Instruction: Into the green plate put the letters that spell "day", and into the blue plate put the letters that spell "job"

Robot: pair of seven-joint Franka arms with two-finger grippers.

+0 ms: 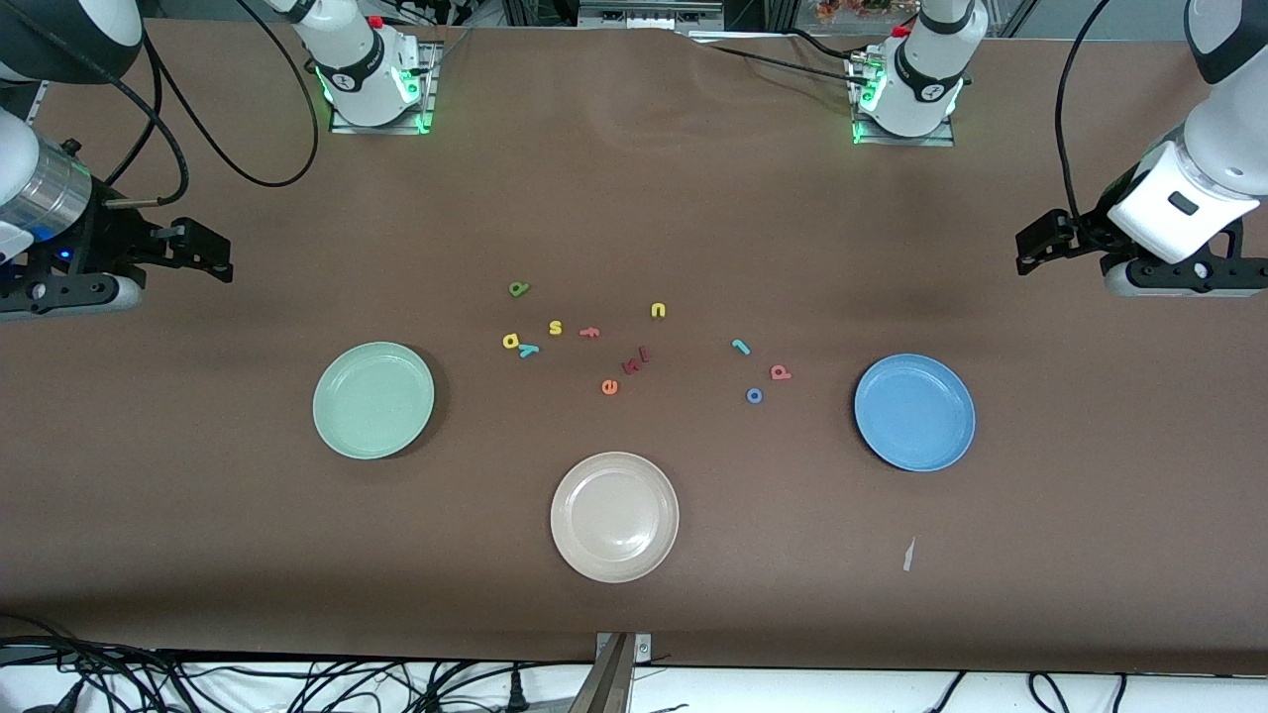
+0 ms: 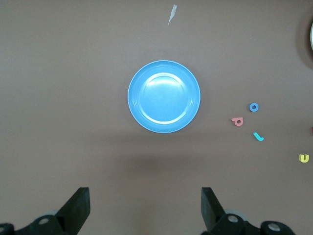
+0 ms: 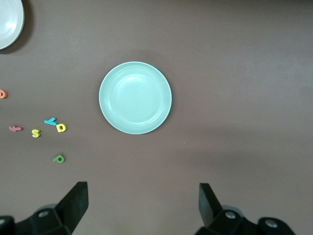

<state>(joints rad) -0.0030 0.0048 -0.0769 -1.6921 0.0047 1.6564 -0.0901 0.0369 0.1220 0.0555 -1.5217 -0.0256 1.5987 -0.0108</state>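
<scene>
Both arms wait high over the worktop's ends, holding nothing. The left gripper point(image 2: 144, 208) hangs with fingers spread above the blue plate point(image 1: 914, 412); the right gripper point(image 3: 142, 205) hangs with fingers spread above the green plate point(image 1: 373, 400). Both plates hold nothing. The green "d" point(image 1: 519, 288), yellow "a" point(image 1: 510, 341) and teal "y" point(image 1: 528, 350) lie near the green plate. The "j" point(image 1: 740, 346), "b" point(image 1: 781, 372) and "o" point(image 1: 754, 395) lie near the blue plate. A cream plate point(image 1: 614, 516) sits nearest the front camera.

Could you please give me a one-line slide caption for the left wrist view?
Open left gripper hovering above the empty blue plate, with the b, o and j lying beside it.
</scene>
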